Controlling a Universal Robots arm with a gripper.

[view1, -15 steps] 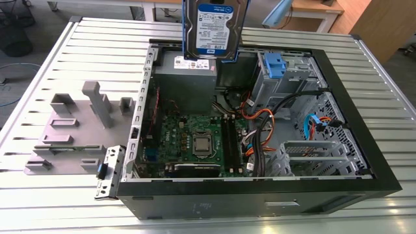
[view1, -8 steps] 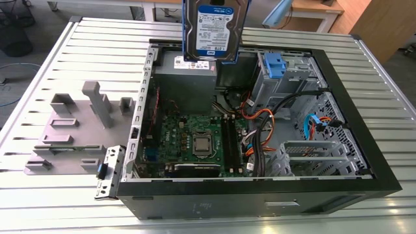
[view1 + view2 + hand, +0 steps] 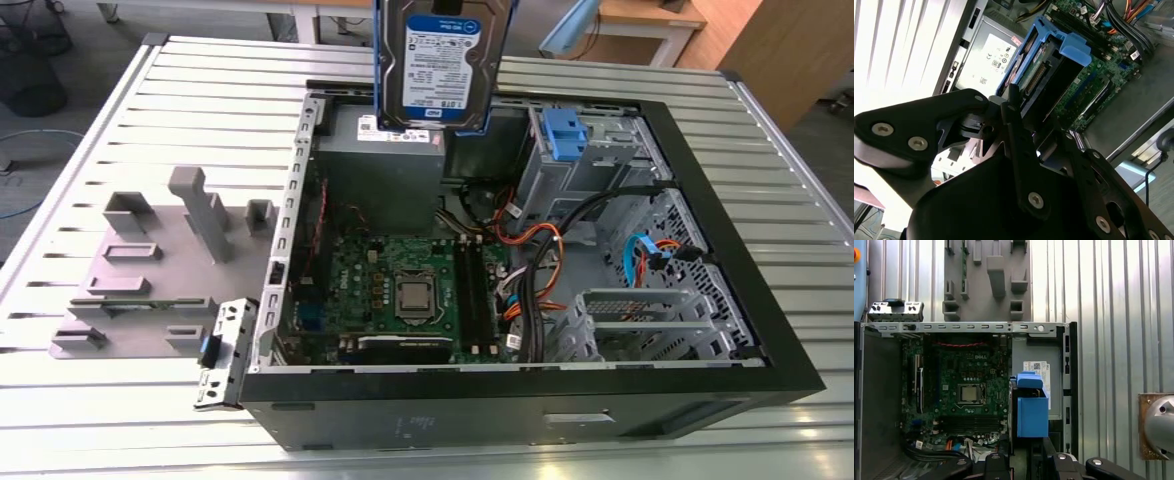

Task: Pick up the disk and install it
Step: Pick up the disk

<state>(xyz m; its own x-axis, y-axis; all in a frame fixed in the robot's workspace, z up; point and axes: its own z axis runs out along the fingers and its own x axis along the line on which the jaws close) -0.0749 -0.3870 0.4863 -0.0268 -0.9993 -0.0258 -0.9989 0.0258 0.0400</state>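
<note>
The disk (image 3: pixel 438 65), a silver hard drive with a white-and-blue label and a blue rail frame, hangs upright in the air above the back of the open computer case (image 3: pixel 534 405), over the power-supply box (image 3: pixel 400 140). In both wrist views my gripper (image 3: pixel 1039 125) (image 3: pixel 1029 462) is shut on the disk (image 3: pixel 1051 75) (image 3: pixel 1031 412), its black fingers (image 3: pixel 1015 115) clamping the drive's edges. The blue frame's end points down toward the case interior.
Inside the case lie the green motherboard (image 3: pixel 400 290), bundled cables (image 3: pixel 534 250) and a grey drive cage with a blue clip (image 3: pixel 567 140). A grey fixture plate with upright blocks (image 3: pixel 147 270) sits on the slatted metal table (image 3: pixel 747 180) at the exterior view's left.
</note>
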